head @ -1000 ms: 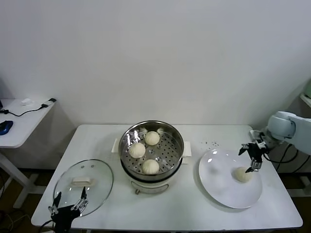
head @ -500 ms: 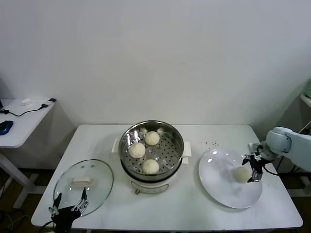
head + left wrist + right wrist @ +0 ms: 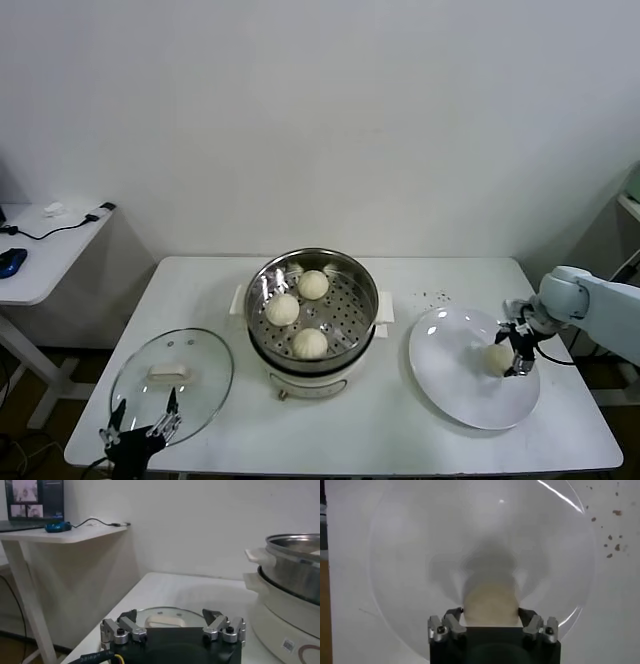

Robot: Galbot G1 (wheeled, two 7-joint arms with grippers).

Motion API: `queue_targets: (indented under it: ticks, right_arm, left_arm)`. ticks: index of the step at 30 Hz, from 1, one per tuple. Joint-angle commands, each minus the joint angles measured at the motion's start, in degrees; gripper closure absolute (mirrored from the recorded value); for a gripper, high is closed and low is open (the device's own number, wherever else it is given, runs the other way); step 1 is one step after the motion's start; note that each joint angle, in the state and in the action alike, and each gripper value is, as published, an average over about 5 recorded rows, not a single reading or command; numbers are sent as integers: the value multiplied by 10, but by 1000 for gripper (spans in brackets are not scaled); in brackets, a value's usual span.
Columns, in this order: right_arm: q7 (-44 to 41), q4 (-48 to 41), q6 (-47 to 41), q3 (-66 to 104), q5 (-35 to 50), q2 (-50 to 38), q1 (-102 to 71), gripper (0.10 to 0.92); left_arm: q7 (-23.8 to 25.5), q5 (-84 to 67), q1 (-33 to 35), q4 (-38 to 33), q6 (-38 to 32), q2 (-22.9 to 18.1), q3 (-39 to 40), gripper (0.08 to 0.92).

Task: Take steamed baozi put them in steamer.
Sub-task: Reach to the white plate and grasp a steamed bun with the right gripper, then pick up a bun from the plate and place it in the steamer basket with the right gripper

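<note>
The white bench carries the steamer at its middle, uncovered so buns can drop in; its glass lid lies aside near the idle left tool, whose fingers are spread. Three baozi already sit on the perforated tray. The fourth baozi rests on the white plate, where the right tool straddles it with fingers parted either side, apparently ready to close.

Even, diffuse light is cast from above; the white counter is brightly lit and only soft shadows are thrown. Bright glints are seen on the round white plate. In the right wrist view the cream-white domed bun is rendered soft and blurred.
</note>
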Motion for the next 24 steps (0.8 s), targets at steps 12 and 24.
queue_targets:
  ticks: [12, 24]
  right_arm:
    - [-59, 88, 26, -254, 157, 65, 406, 338]
    - [20, 230, -84, -225, 435, 210, 531, 338]
  left_arm:
    - [1, 0, -4, -4, 5, 1, 6, 177]
    - [2, -2, -4, -12, 5, 4, 10, 177]
